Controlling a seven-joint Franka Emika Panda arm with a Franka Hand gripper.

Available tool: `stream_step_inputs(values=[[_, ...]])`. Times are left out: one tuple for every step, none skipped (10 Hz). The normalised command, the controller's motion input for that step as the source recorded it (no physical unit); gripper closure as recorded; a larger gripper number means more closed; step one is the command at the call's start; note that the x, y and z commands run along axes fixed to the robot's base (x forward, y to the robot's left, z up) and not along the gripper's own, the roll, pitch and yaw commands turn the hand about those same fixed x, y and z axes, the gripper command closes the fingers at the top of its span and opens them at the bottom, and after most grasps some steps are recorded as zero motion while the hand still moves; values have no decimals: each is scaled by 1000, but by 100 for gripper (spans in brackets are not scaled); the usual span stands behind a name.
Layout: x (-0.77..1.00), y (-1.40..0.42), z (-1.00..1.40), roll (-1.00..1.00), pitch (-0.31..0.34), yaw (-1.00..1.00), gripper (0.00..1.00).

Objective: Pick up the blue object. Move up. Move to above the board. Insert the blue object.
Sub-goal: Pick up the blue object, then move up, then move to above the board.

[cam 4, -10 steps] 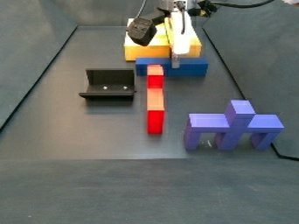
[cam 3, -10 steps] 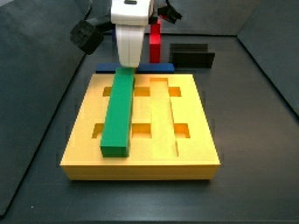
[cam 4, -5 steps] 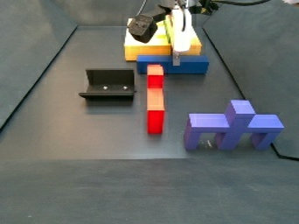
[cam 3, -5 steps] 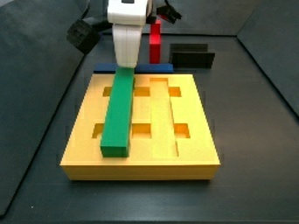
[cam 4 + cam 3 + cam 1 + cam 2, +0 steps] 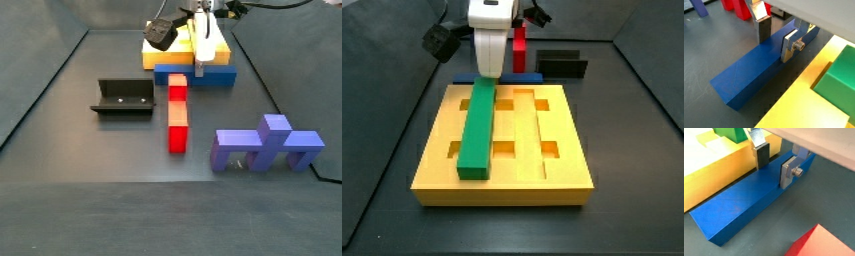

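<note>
The blue object [image 5: 747,75] lies flat on the dark floor a small gap away from one end of the yellow board [image 5: 529,150]. It also shows in a wrist view [image 5: 737,210] and a side view [image 5: 198,78]. My gripper [image 5: 776,39] reaches straight down over it, one finger on each long side, pads against the bar. In a side view the gripper [image 5: 486,72] stands just behind the board's far edge. A green bar [image 5: 477,125] lies in the board's left groove.
A red bar [image 5: 177,110] lies on the floor at right angles to the blue object. The fixture [image 5: 120,98] stands to its left. A purple-blue pronged block [image 5: 267,145] stands at the right. Dark walls enclose the floor.
</note>
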Motion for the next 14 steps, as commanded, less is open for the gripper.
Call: stream_step_inputs(values=[[0, 0, 0, 0, 0, 0, 100], [0, 0, 0, 0, 0, 0, 100], [0, 0, 0, 0, 0, 0, 100], [0, 0, 833, 0, 0, 0, 100], [-28, 18, 843, 13, 2, -17, 100], [-96, 25, 668, 6, 32, -23, 100], [-68, 5, 372, -34, 11, -13, 100], [0, 0, 1400, 0, 0, 0, 100], [0, -2, 1400, -2, 20, -2, 100], [-39, -3, 1400, -29, 51, -2, 100], [-10, 6, 1400, -75, 39, -11, 100], [19, 1, 1400, -68, 65, -12, 100], [15, -3, 1400, -59, 94, -15, 100], [3, 4, 892, -52, 87, -14, 100]])
